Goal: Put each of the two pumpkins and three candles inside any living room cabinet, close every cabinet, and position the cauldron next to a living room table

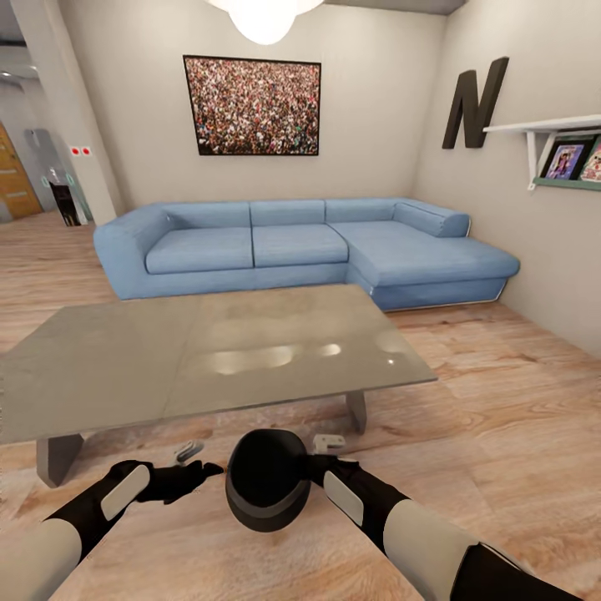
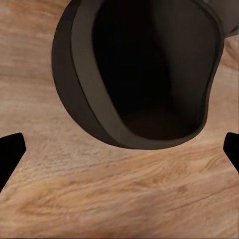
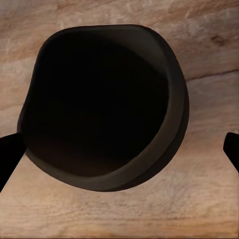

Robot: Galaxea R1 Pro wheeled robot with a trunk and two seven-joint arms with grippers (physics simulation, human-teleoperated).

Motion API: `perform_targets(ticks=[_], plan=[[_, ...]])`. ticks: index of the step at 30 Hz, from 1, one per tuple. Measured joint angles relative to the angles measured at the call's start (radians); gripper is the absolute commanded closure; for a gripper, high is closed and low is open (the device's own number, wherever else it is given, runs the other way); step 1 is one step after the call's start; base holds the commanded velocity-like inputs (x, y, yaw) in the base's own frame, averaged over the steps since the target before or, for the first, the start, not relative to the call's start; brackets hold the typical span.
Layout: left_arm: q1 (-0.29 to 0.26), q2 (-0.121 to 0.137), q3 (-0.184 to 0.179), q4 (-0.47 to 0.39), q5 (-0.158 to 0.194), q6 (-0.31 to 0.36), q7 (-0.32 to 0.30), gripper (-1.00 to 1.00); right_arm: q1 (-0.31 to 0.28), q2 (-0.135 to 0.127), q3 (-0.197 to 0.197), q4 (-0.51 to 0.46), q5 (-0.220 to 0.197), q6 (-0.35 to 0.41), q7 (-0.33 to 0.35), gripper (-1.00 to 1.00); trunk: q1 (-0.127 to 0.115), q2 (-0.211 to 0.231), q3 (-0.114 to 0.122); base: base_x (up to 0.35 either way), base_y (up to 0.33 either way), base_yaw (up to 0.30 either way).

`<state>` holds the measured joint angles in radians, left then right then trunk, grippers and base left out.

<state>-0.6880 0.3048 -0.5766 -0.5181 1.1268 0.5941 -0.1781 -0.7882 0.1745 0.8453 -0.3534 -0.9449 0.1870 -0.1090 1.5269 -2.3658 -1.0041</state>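
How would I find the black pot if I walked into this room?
Look for the big blue sofa, then the low grey table in front of it. On the wooden floor at the table's near side, between the robot's two arms, sits the cauldron. It is the one round, matte black pot there, with a wide open mouth.

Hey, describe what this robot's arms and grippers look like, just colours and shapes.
Both arms have pale grey-white rounded forearm shells that give way to matte black wrist sections, each with a light grey oblong panel. The left gripper and right gripper end in short black fingers. In the wrist views the fingertips show as plain black wedges. No cables or markings are visible.
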Motion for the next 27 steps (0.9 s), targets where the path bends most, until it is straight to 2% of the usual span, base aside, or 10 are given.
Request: perform_targets(ticks=[6,8,10,12,14,16,18,23,27], plan=[[0.001,0.011,-0.003,0.000,0.004,0.001,0.093,-1.00,0.001,0.000,0.000,0.004,0.004,0.039,-0.005,-1.00,-0.023,0.042,0.019,-0.145,0.028,0.000],[0.006,0.006,-0.008,0.015,0.005,-0.001,0.142,-1.00,0.004,0.000,0.000,0.009,0.002,0.039,-0.007,-1.00,-0.031,0.056,0.025,-0.044,0.010,0.000],[0.008,-0.005,-0.010,0.063,0.002,-0.004,0.166,-1.00,0.005,0.000,-0.001,0.011,0.003,0.035,-0.007,-1.00,-0.038,0.070,0.031,-0.018,0.004,0.000],[0.009,-0.026,-0.012,0.119,0.000,-0.010,0.176,-1.00,0.010,0.000,-0.001,0.009,0.007,0.032,-0.007,-1.00,-0.046,0.084,0.038,-0.007,0.001,0.000],[0.009,-0.056,-0.013,0.201,-0.008,-0.023,0.181,-1.00,0.016,0.000,-0.001,0.012,0.007,0.028,-0.005,-1.00,-0.054,0.098,0.044,-0.003,0.001,0.000],[0.009,-0.069,-0.014,0.249,-0.011,-0.048,0.182,-1.00,0.017,0.000,-0.001,0.012,0.008,0.025,-0.004,-1.00,-0.061,0.112,0.050,-0.001,0.000,0.000],[0.009,-0.078,-0.014,0.282,-0.010,-0.092,0.183,-1.00,0.018,0.000,0.000,0.013,0.010,0.007,-0.003,-1.00,-0.069,0.126,0.056,0.000,0.000,0.000],[0.009,-0.092,-0.015,0.311,-0.010,-0.144,0.184,-1.00,0.019,0.000,0.001,0.015,0.008,-0.059,-0.002,-1.00,-0.088,0.161,0.072,-0.001,0.000,0.000],[0.010,-0.098,-0.015,0.317,-0.010,-0.196,0.184,-1.00,0.020,0.000,0.001,0.017,0.006,-0.073,0.001,-1.00,-0.103,0.189,0.085,-0.135,0.025,0.000]])
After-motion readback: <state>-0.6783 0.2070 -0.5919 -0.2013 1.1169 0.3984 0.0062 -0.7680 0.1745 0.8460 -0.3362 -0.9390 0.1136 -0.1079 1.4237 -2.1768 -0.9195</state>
